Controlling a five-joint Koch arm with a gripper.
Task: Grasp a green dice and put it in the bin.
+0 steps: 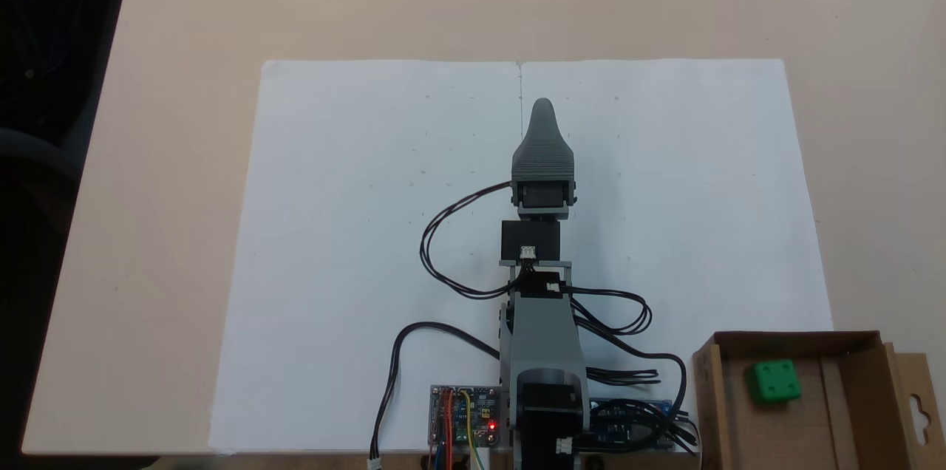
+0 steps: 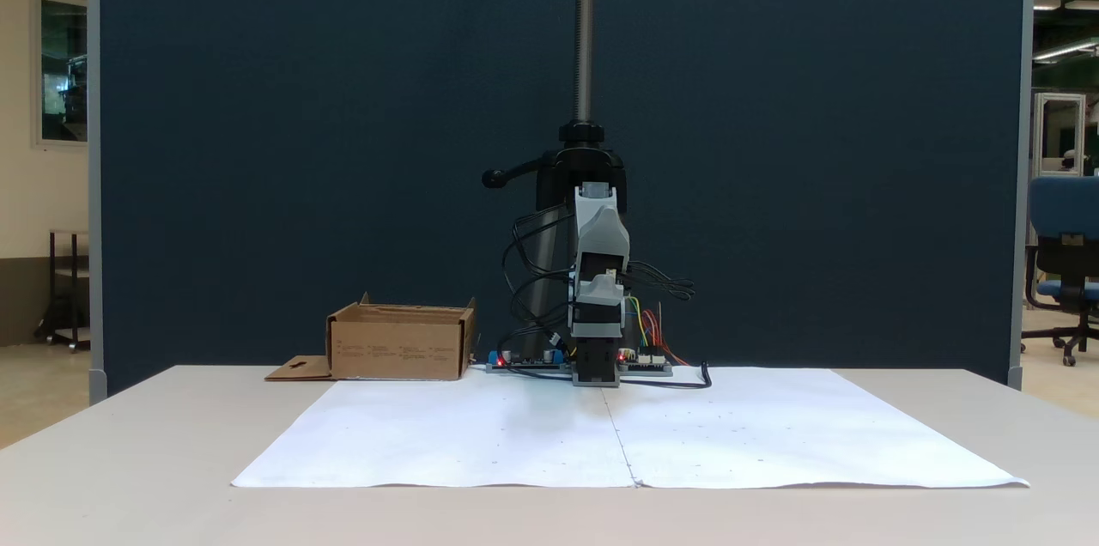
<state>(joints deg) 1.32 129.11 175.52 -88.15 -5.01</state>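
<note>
Inside the bin [image 1: 850,418], on its floor toward the left wall as a fixed view from above shows it, lies the dice [image 1: 773,381], green, with a four-pip face up; it touches neither wall visibly and nothing grips it. That bin is brown cardboard with low walls and stands at the lower right corner of this view, partly on the paper [image 1: 355,248] and partly on the bare table [image 1: 170,159]; a flap [image 1: 916,403] with a hang-hole cutout lies flat beyond its right wall. From the front, in a fixed view, the bin [image 2: 399,346] stands left of the arm's base, with the flap [image 2: 298,369] flat on the table [image 2: 129,460] at its left; its walls hide the dice there. The arm [image 1: 543,337] stands well apart from the bin, at the paper's near edge from above, folded so that the hand [image 1: 543,111] points along the paper's centre seam, away from the base. Its jaws lie one over the other, a single grey tip showing, so whether the hand is released or clenched cannot be told; no object shows in it. From the front the hand [image 2: 598,287] is seen end on and equally unclear. Black cables [image 1: 443,248] loop from the arm, and circuit boards [image 1: 464,417] with a red light sit beside the base. A dark panel [image 2: 343,142] and a pole [image 2: 585,22] stand behind.
</note>
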